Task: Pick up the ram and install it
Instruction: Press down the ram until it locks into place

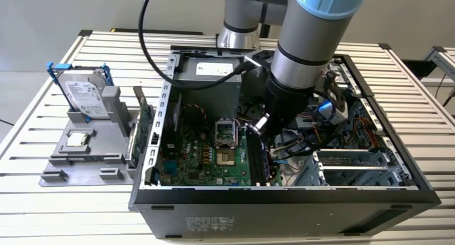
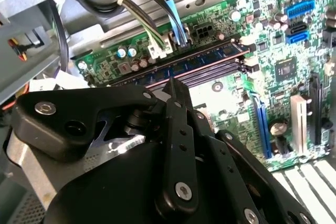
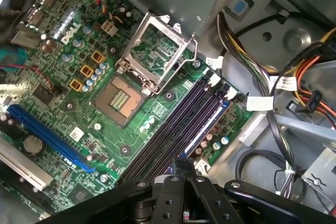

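Jaws of the gripper (image 3: pixel 184 165) are drawn together, with no gap showing between the two black fingers (image 2: pixel 176 129) in either wrist view. Their tip sits right over the near end of the memory slots on the motherboard (image 1: pixel 206 160); whether it actually touches cannot be told.

The ram (image 2: pixel 210 59) lies lengthwise in the outermost slot — the one nearest the board's edge and the bundled cables (image 3: pixel 278 129). Its row of dark chips runs away from the fingertips in the second wrist view. In the first wrist view it shows as a blue-tinged strip (image 3: pixel 210 124) alongside the dark, unfilled slots beside it.

Seen from the exterior view, the arm reaches down into the open computer case (image 1: pixel 284 199), and the gripper (image 1: pixel 259 129) ends just beside the CPU socket (image 1: pixel 224 133), whose metal frame is flipped up.

Outside the case, toward the exterior view's left, a gray holder (image 1: pixel 78 165) on the slatted worktop (image 1: pixel 92 213) carries a hard drive (image 1: pixel 84 93) in a blue frame, with a green expansion card (image 1: pixel 144 122) standing on edge next to it.
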`<move>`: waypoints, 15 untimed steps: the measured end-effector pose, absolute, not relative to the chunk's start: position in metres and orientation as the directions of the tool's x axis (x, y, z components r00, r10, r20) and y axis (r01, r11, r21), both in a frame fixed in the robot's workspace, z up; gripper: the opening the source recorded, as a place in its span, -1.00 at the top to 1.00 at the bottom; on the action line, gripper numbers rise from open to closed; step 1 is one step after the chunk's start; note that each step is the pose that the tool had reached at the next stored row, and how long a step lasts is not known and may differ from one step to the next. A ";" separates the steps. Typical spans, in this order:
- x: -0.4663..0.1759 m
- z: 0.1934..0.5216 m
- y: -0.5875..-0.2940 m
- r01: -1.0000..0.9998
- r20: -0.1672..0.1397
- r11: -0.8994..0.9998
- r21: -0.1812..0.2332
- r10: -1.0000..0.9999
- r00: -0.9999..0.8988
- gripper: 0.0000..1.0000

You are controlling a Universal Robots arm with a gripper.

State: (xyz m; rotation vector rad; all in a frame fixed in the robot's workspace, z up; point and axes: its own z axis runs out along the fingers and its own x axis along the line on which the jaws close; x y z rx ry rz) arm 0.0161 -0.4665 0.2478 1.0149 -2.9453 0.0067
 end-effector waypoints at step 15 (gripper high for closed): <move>0.016 0.248 -0.466 -0.719 0.028 0.695 0.006 -0.719 -0.694 1.00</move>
